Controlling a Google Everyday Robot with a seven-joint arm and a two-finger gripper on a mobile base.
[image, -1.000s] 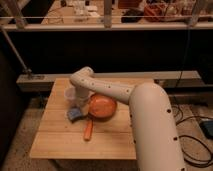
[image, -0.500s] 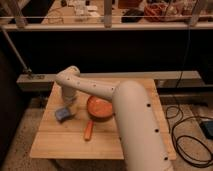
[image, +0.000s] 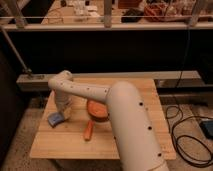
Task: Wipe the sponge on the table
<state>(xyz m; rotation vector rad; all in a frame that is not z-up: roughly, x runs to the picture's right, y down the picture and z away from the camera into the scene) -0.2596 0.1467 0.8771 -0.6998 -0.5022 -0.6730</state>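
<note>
Single camera view, looking down on the table (image: 65,142), a square top of light wooden planks that fills the lower middle of the frame. A thick white arm (image: 127,120) enters at the lower right, crosses the right half of the table and narrows toward an elbow left of centre. From there its last link turns down to the claw (image: 63,110).

The claw hangs over the left part of the table, pointing downward, with its tip at the upper right edge of the sponge (image: 55,119). Whether the claw is spread, pressed together or pinching the sponge cannot be told, nor whether it touches the sponge.

The sponge is a small light-blue pad lying flat on the planks near the table's left edge, left of the bowl (image: 96,111) and apart from it. The bowl is orange and sits near the table's centre, its right side hidden behind the arm. Just below the bowl lies a slim orange stick (image: 88,131), nearly upright in the frame and well right of the sponge.

A long grey ledge (image: 32,80) runs behind the table's far edge. Dark cables (image: 181,120) trail over the floor at the right. A pale rail (image: 150,26) crosses the top of the frame above a dark background
</note>
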